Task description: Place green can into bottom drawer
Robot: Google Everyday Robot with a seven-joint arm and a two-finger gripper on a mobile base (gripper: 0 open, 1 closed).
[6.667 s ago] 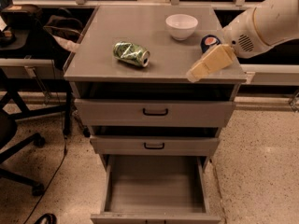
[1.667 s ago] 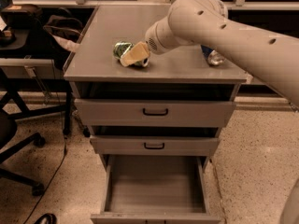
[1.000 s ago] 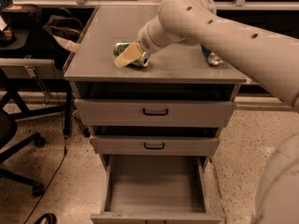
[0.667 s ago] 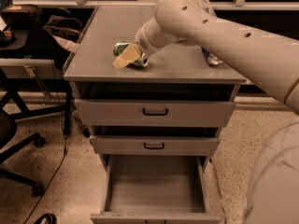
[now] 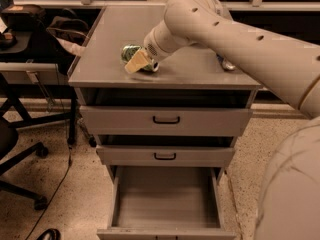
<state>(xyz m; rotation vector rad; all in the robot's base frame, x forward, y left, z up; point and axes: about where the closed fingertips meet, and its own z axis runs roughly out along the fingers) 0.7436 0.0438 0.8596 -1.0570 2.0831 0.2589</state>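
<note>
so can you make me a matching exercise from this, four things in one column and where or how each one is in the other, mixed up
Things
1. green can
2. gripper
3. bottom drawer
4. top drawer

Place or state
a. pulled open, plain grey inside
b. on the cabinet top, partly hidden
c. low over the cabinet top, right at the can
d. black handle, just under the cabinet top

Pairs: 1-b, 2-c, 3-a, 4-d
</note>
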